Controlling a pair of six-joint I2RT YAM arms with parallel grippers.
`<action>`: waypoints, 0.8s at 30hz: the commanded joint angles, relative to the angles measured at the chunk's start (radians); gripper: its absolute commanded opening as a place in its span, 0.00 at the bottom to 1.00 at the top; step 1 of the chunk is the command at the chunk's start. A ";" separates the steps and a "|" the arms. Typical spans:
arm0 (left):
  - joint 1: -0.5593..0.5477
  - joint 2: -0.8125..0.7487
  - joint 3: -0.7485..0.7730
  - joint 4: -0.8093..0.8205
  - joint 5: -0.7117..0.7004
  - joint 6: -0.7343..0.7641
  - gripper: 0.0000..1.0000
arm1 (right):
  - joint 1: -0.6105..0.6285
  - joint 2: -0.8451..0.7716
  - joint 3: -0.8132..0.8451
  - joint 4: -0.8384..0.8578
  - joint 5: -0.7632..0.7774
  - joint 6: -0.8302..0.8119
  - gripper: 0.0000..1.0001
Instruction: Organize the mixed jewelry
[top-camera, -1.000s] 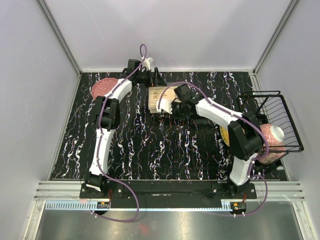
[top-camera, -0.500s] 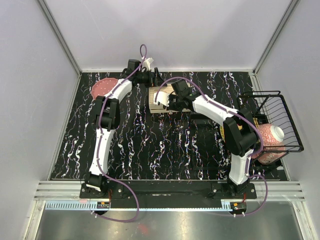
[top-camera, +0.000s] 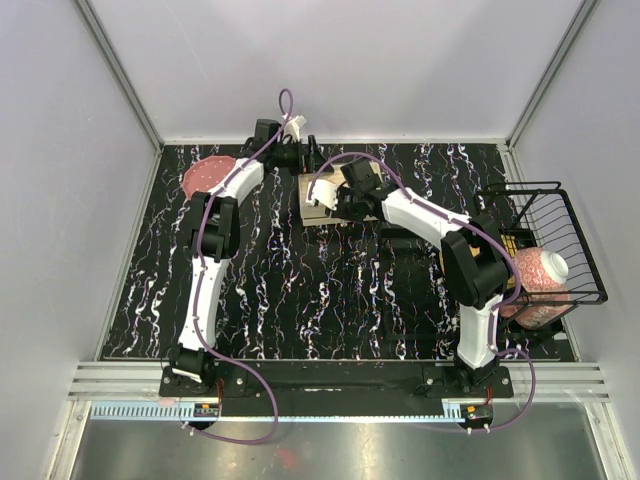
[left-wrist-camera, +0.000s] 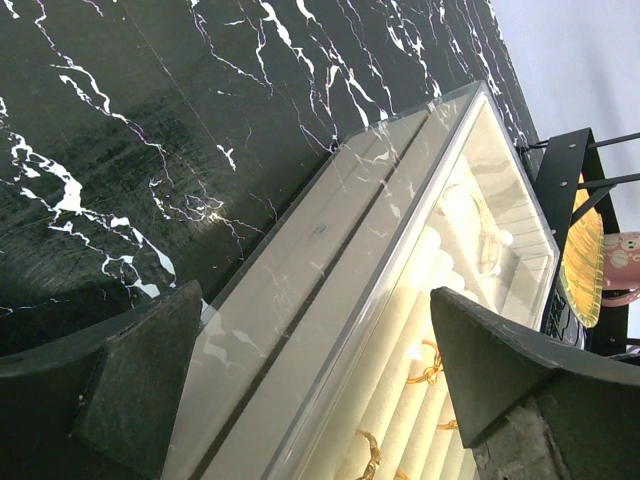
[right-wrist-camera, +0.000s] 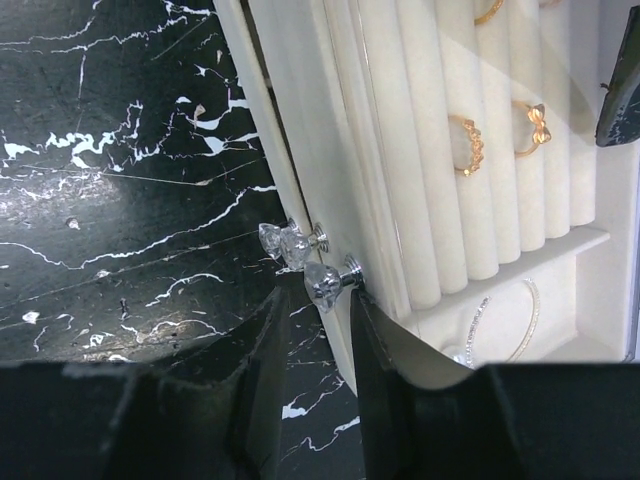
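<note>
A beige jewelry box (top-camera: 322, 192) with a glass lid stands at the back middle of the table. Through the lid I see the mixed jewelry on cream rolls: gold rings (right-wrist-camera: 468, 145) (left-wrist-camera: 432, 368) and a thin silvery hoop (right-wrist-camera: 508, 322) in an end compartment. Two crystal knobs (right-wrist-camera: 328, 280) stick out of the box front. My right gripper (right-wrist-camera: 318, 300) has the nearer knob at its fingertips; the knob touches the right finger (right-wrist-camera: 385, 350), with a slim gap on the other side. My left gripper (left-wrist-camera: 320, 385) hangs wide open over the lid's edge, holding nothing.
A pink plate (top-camera: 205, 175) lies at the back left. A black wire basket (top-camera: 560, 235) stands at the right edge, with a pink-and-white bowl (top-camera: 540, 282) and a yellow item (top-camera: 450, 270) beside it. The table is black with white streaks.
My right arm has moved slightly toward the back, turning its gripper a little at the box front by the knobs. The left arm has not moved.
</note>
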 joint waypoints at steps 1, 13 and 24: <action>0.014 -0.066 -0.013 0.053 -0.024 -0.016 0.99 | -0.007 -0.092 0.001 0.015 -0.011 0.098 0.38; 0.089 -0.233 -0.039 0.055 -0.153 0.015 0.99 | -0.006 -0.331 -0.041 -0.008 0.056 0.393 0.73; 0.144 -0.621 -0.313 -0.080 -0.389 0.188 0.99 | -0.023 -0.421 0.035 0.059 0.383 0.560 1.00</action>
